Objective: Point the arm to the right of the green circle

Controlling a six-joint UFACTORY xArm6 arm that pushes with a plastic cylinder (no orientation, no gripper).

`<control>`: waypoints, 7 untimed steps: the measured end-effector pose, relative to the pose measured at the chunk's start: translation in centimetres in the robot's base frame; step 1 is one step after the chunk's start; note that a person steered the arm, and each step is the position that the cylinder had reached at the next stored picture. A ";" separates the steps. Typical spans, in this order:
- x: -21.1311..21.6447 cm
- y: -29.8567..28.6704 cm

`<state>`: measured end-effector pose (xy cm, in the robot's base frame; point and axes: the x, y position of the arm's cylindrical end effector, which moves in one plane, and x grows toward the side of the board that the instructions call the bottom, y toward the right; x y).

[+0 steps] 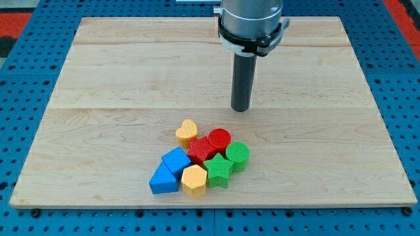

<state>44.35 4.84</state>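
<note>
The green circle [238, 156] sits at the right end of a tight cluster of blocks near the view's bottom centre. My tip [241, 109] rests on the wooden board [118, 85], above the green circle in the view and about level with it left to right, well apart from every block. Touching the green circle are a green star [218, 170] at its lower left and a red circle [219, 139] at its upper left.
The cluster also holds a red star [202, 150], a yellow heart [187, 132], a yellow hexagon [194, 179], a blue pentagon-like block [176, 160] and a blue triangle [163, 180]. The board lies on a blue studded surface [20, 98].
</note>
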 end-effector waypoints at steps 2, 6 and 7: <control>0.4 3.3; 15.1 4.8; 17.6 2.7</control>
